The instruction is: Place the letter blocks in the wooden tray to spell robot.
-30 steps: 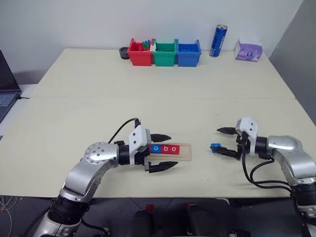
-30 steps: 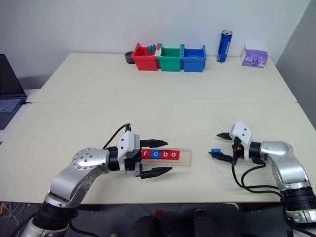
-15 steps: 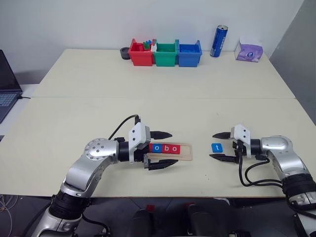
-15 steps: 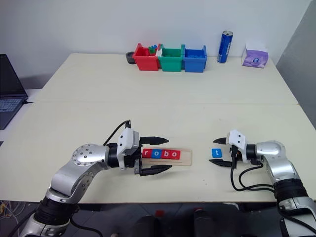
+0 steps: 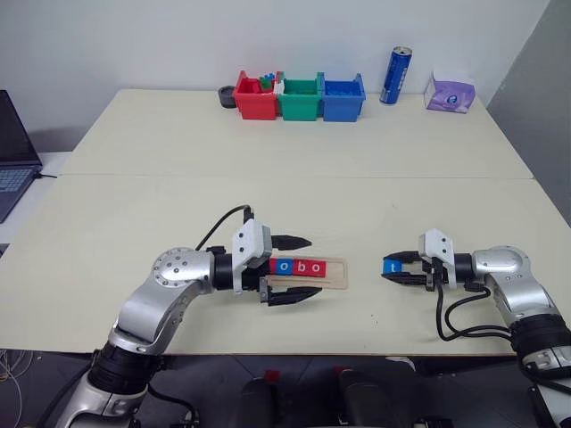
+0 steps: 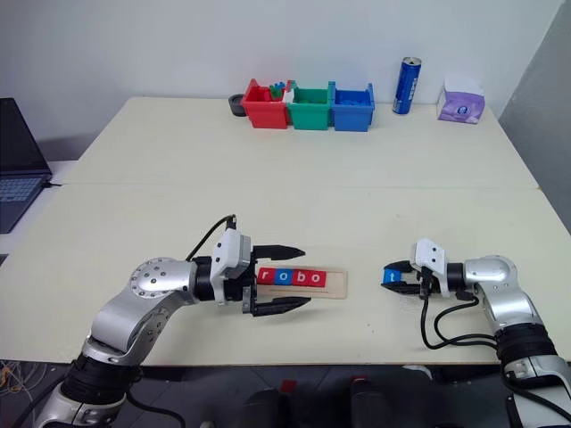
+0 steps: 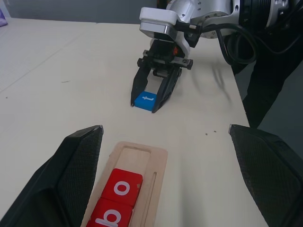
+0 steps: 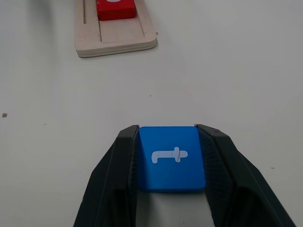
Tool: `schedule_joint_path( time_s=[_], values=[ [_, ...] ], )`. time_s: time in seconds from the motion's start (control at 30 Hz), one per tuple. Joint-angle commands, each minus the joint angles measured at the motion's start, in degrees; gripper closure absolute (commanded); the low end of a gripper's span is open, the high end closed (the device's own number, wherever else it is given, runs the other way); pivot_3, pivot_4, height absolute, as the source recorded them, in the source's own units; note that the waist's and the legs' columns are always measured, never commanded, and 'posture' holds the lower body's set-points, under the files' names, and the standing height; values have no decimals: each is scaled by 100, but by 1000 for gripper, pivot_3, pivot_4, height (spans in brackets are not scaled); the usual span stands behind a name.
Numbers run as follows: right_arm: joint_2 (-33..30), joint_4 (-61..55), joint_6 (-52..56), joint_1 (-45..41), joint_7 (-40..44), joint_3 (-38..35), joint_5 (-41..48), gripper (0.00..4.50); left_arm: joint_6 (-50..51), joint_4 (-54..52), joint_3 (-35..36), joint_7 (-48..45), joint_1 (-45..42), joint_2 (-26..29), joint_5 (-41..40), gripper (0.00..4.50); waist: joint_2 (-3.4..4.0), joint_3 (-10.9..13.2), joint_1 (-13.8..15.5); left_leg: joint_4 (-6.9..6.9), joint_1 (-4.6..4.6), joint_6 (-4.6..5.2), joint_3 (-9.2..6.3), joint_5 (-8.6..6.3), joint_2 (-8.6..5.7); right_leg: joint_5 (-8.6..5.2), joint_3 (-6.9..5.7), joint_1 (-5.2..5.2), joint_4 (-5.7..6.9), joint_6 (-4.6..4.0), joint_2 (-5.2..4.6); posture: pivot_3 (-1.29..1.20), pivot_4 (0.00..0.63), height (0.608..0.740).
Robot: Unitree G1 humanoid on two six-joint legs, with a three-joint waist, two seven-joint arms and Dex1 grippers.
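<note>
My right gripper (image 8: 171,156) clamps the blue t block (image 8: 171,158) flat on the table (image 5: 268,169).
My left gripper (image 5: 287,268) gapes wide around the wooden tray (image 5: 335,276), which holds r, o, b, o; t lies just beside its free end.

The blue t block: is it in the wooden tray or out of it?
Out. The blue t block lies on the table between the right hand's fingers, apart from the wooden tray.

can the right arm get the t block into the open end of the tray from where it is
Probably yes. The right gripper is shut on the blue t block, and only bare table separates it from the wooden tray, whose open slot faces it past the red o.
</note>
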Motion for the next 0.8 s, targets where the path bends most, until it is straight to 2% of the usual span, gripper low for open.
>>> schedule_joint_path(
  time_s=[0.03, 0.2, 0.33, 0.47, 0.8],
  values=[
    [-80, -363, 127, 16, -25, -120, 88, 3036, -46, -146, 112, -72, -56, 32, -124, 0, 0, 0, 0, 1, 0, 0, 0, 0, 0, 0, 0, 0, 0, 1, 0, 0, 150, 740],
    [375, -2011, 1235, 108, -341, 101, 522, 3036, -99, -166, 587, -325, 272, 420, -346, 0, 0, 0, -58, 1, 1, -1, 0, 0, 12, 1, 4, -3, 5, -1, -2, 0, 150, 740],
    [704, -2644, 1791, 120, -613, 340, 560, 3036, -278, 57, 984, -589, 559, 848, -349, 0, 2, 0, -19, -9, 2, -1, -25, 0, 12, 1, -5, -5, 8, -16, 4, 0, 150, 740],
    [863, -2684, 1897, 121, -757, 611, 375, 3036, -531, 394, 1249, -761, 696, 1097, -265, 0, 1, 1, 31, -5, -5, -2, -27, 1, 8, 0, -13, -5, 6, -16, 10, 0, 150, 740],
    [1114, -1889, 1566, -48, -984, 785, 103, 3036, -746, 571, 1176, -726, 594, 1006, -180, 0, -2, 2, 14, 8, -9, 0, -4, 0, 2, 9, -12, -5, -3, -1, 2, 0, 150, 740]
  ],
)
